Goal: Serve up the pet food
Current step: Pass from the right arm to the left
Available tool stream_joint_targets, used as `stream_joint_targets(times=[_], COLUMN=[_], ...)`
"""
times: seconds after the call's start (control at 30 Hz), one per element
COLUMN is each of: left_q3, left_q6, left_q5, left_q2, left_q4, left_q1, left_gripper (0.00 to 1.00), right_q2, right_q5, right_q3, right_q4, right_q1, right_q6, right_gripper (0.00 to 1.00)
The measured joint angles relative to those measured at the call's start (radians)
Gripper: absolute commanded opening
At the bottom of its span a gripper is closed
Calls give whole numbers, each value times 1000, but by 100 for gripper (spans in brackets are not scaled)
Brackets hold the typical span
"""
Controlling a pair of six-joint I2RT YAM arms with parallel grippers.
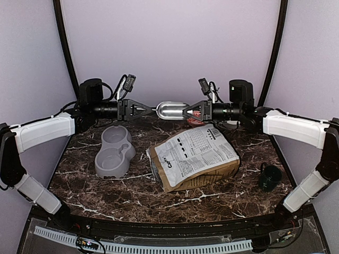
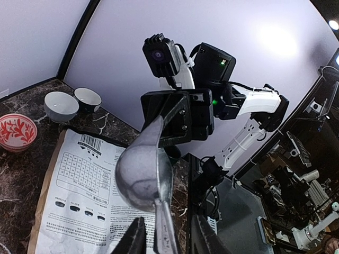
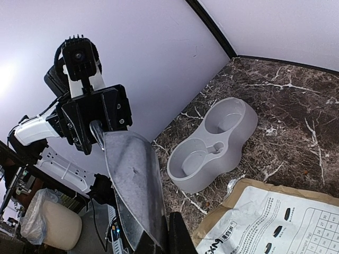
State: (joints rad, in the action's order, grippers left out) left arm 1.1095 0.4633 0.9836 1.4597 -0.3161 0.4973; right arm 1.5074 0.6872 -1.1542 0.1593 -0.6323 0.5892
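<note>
Soft even overhead light; faint shadows on marble table (image 1: 132, 196); glare on metal scoop (image 1: 170, 110); wrist views bowed at edges, scoop soft up close.

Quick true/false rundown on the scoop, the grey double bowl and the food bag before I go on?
1. The right gripper is shut on the metal scoop, held in the air. True.
2. The scoop holds kibble. False: it is empty.
3. One well of the grey double bowl is filled. False: both wells are empty.
4. The food bag lies flat on the table. True.
5. The bowl sits right of the bag. False: it is on the bag's left.
</note>
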Motion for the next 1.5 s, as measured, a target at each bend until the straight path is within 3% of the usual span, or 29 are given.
stream_joint_targets(times=[1.5], left_q3=[0], left_q6=[-11], left_q5=[-16], left_q2=[0], left_q4=[26], left_q1=[0], left_gripper=[22], right_q2=[32], right_q5=[-7], right_q3=[-29], right_q4=[-2], right_q1=[-17], right_q6=[0], right_gripper=[0])
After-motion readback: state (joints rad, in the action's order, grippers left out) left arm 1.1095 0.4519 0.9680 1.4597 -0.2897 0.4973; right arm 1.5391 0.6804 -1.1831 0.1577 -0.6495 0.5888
